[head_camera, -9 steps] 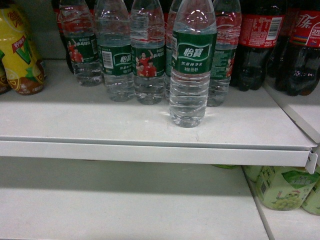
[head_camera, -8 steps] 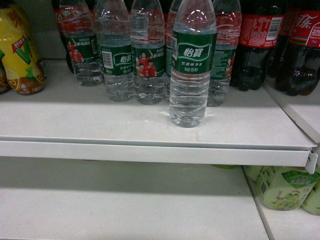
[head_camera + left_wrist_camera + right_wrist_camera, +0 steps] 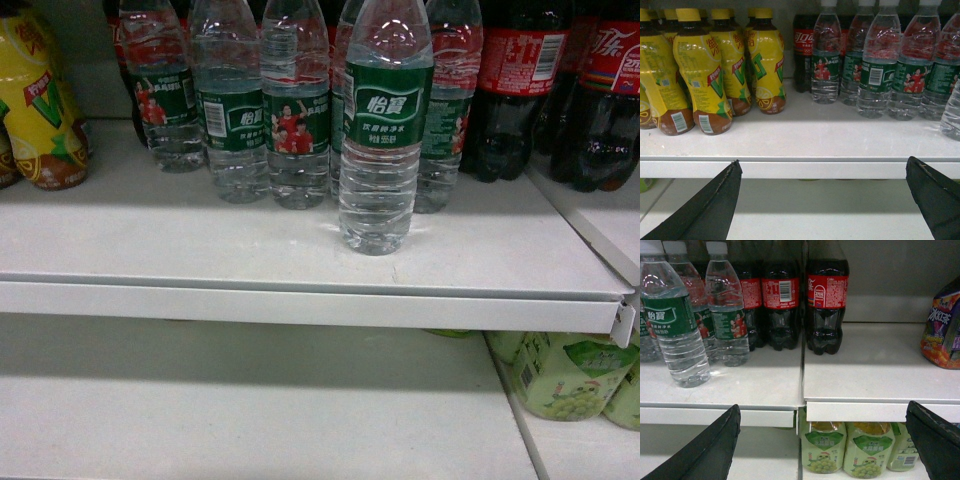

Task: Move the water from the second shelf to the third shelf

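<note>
A water bottle with a dark green label stands alone near the front of the upper white shelf. It is ahead of a row of like water bottles. The right wrist view has it at far left; in the left wrist view only its edge shows at far right. A lower shelf lies below. My left gripper is open and holds nothing, level with the shelf's front lip. My right gripper is open too, in front of the shelf lip. Neither gripper shows in the head view.
Yellow tea bottles crowd the left of the upper shelf. Dark cola bottles with red labels stand right of the water. Green grape drink bottles sit on the lower shelf at right. A snack bag stands far right.
</note>
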